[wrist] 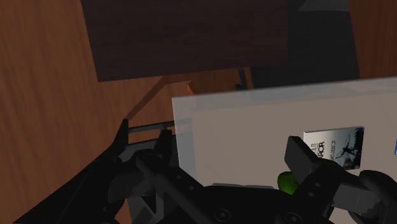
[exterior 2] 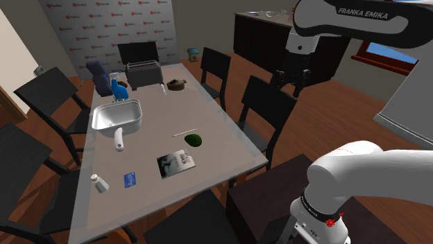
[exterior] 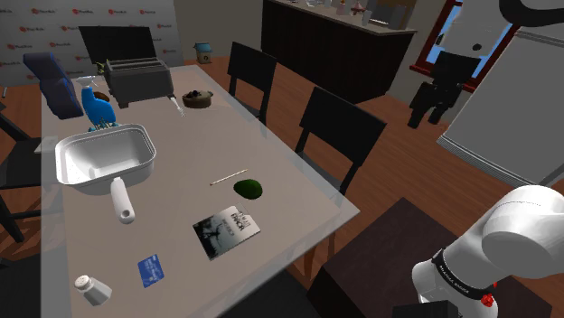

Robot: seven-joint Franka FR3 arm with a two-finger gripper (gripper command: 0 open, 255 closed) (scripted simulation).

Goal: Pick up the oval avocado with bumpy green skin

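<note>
So the avocado [exterior: 249,188] is lying on the grey bench [exterior: 289,181], close to the long edge that has the two dark chairs, towards the near end of it. It's dark green, oval, and nothing is touching it.

Going by the shoulder view with the avocado as clock centre:
- a thin white stick [exterior: 228,177] just beside it at 10 o'clock
- a dark-covered book [exterior: 226,230] lying flat near it at 7 o'clock
- a blue card [exterior: 154,269] and a small white shaker [exterior: 92,289] standing upright, further out towards 8 o'clock
- a white pan [exterior: 77,174] at 9 to 10 o'clock, its handle pointing towards the bench's near end
- a grey toaster [exterior: 137,81] and a small dark bowl [exterior: 197,98] up around 11 o'clock
- the nearer black chair [exterior: 339,135] at 2 o'clock

The pincer [exterior: 429,117] hangs well apart from all of that, out at 2 o'clock past the chair, above the wood floor [exterior: 398,154]. In the wrist view its fingers [wrist: 304,159] stand wide apart with nothing gripped. A sliver of the green avocado peeks out right beside one finger, partly hidden by it, with the book next to it.
</note>
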